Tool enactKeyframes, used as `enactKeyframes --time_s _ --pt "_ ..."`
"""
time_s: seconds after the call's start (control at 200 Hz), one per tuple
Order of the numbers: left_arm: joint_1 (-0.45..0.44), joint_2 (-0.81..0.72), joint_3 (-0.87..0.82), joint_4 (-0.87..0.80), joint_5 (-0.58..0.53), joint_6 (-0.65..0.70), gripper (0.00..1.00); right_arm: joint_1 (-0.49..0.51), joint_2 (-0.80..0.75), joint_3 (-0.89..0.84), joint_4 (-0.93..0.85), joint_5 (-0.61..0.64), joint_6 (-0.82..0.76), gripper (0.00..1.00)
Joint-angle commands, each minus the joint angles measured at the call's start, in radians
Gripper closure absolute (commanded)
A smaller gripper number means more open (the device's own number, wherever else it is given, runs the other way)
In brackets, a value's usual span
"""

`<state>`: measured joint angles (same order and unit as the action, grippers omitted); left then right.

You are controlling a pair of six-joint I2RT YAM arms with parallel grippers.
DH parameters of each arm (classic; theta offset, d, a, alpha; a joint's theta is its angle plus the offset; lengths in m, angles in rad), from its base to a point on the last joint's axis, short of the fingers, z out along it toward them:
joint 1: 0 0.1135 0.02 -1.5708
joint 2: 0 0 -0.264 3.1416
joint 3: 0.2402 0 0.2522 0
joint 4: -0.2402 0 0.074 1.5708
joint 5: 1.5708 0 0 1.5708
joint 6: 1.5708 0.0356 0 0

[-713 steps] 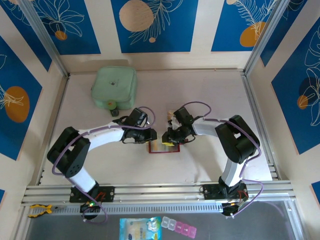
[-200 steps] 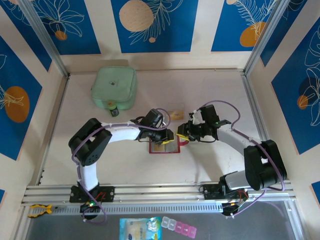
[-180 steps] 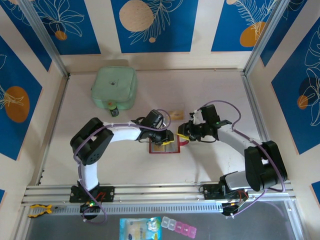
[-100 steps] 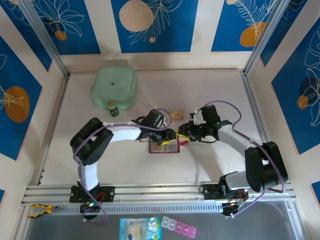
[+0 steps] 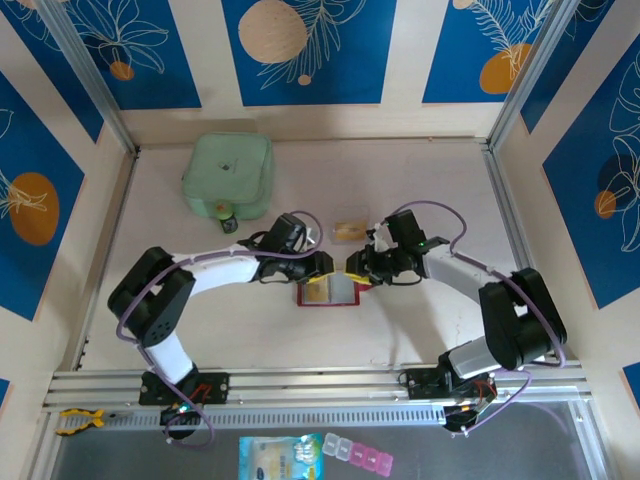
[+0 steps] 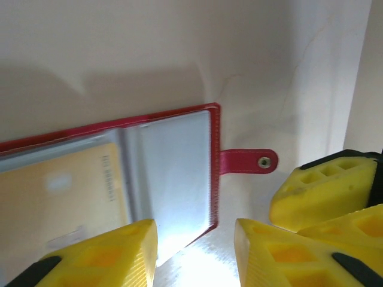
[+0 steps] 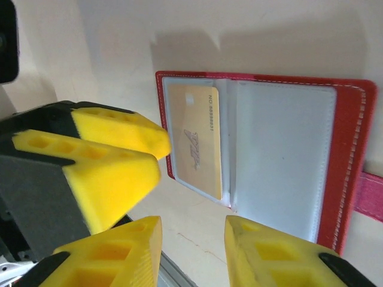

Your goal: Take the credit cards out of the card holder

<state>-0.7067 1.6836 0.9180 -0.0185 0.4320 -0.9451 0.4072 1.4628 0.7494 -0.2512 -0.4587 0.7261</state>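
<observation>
The table [image 5: 420, 330] bears card holder [image 5: 330, 292], green case [image 5: 228, 175], credit card [image 5: 349, 232].

This is a robot lab's test cell. The table [image 5: 420, 330] is a pale board fenced by aluminium posts [image 5: 90, 80] rising from its far corners. A slotted aluminium rail [image 5: 320, 380] runs along the table's near edge, and two arms [image 5: 220, 265] trailing bare purple cables [image 5: 420, 212] are bolted to it. Panels [image 5: 300, 50] printed with blue leaves and orange discs stand behind the table and at both its sides. Nearer than the table, past the rail, a dark shelf [image 5: 500, 450] carries a packet [image 5: 280, 458], a pill box [image 5: 358, 455] and a yellow clamp [image 5: 78, 420].
</observation>
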Motion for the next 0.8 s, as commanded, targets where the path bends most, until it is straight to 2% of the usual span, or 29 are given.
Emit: enactKeyframes --time_s 0.0,0.265,0.585,0.795 --pt "0.028 -0.052 -0.049 -0.056 -0.035 0.039 0.65 0.035 0.042 0.041 0.001 0.02 0.012 0.68" --pt "0.072 -0.068 -0.118 -0.073 -0.043 0.071 0.8 0.112 0.151 0.095 0.013 0.059 0.02 0.72" --pt "0.076 -0.017 -0.117 -0.054 -0.027 0.081 0.9 0.156 0.229 0.144 0.026 0.069 0.029 0.75" --pt "0.077 -0.003 -0.118 -0.087 -0.042 0.107 0.91 0.166 0.259 0.169 0.025 0.073 0.029 0.75"
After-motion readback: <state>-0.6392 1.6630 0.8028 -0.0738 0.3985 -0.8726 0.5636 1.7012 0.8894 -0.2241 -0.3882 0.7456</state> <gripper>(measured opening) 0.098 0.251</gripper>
